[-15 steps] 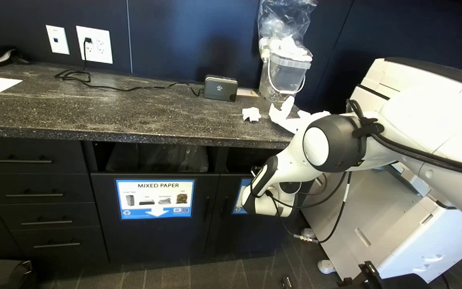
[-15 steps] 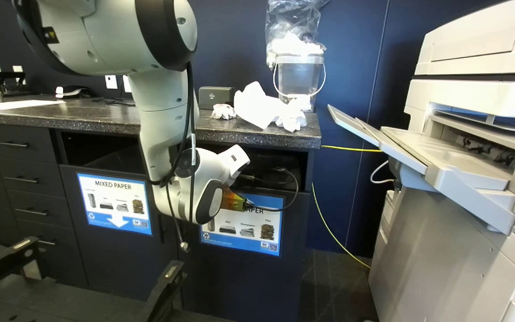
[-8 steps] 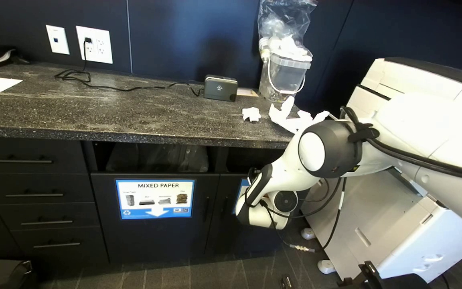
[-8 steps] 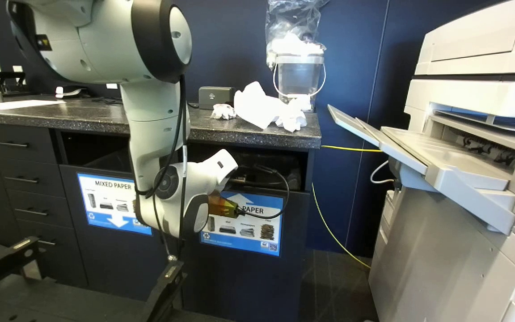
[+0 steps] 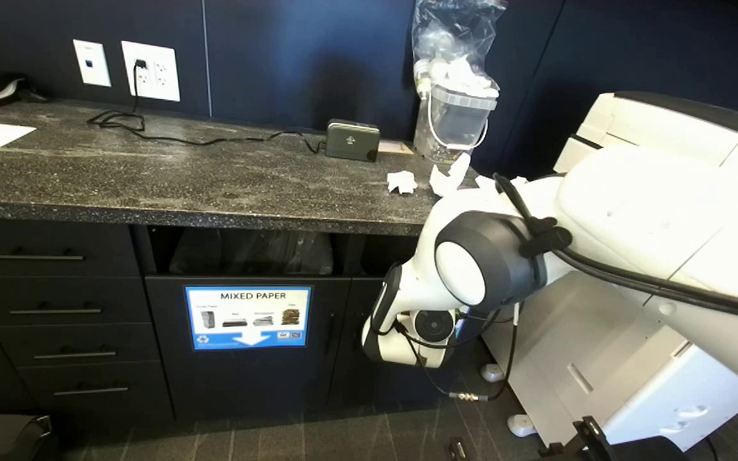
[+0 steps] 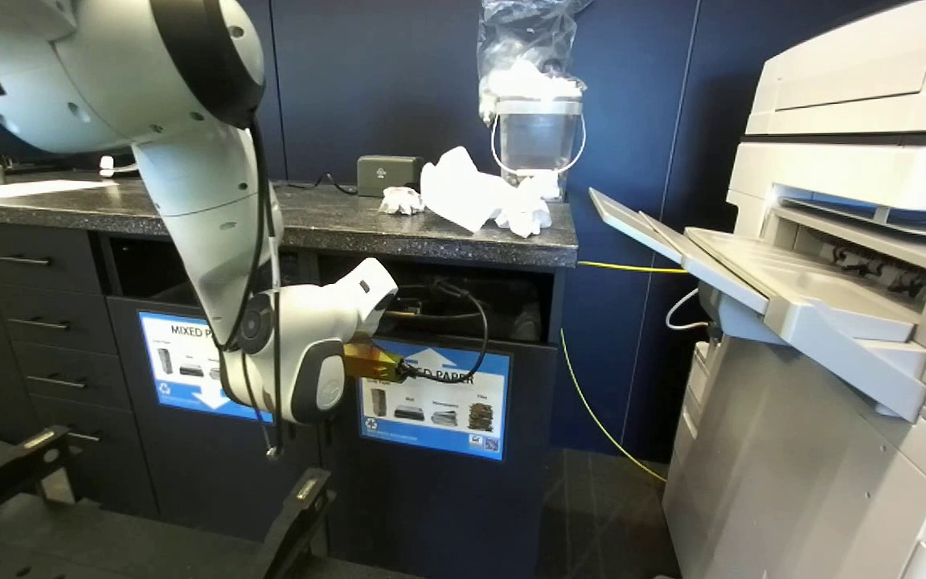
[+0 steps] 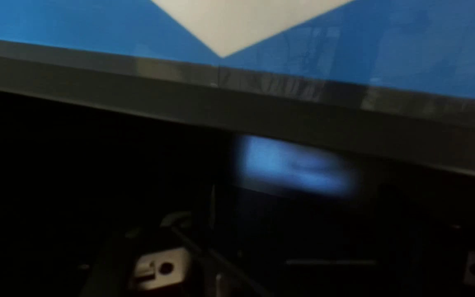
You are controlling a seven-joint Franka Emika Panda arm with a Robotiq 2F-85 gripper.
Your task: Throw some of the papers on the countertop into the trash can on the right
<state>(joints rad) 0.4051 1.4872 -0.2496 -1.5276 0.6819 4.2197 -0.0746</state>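
White crumpled papers lie on the dark stone countertop at its right end. A small paper wad also shows in an exterior view. A larger folded paper and another wad lie beside it. The trash can is the right black cabinet bin with a blue-and-white sign, partly hidden by the arm. My hand is at its dark opening. My gripper is in shadow in the wrist view; its fingers are too dark to read, and no paper shows there.
The left bin with the "MIXED PAPER" sign stands beside it. A clear bucket with white contents stands behind the papers, near a grey box. The printer stands to the right. A cable loops at my wrist.
My arm and hand have moved left along the bin opening in an exterior view, uncovering more of the right bin's sign. The papers on the countertop have not moved.
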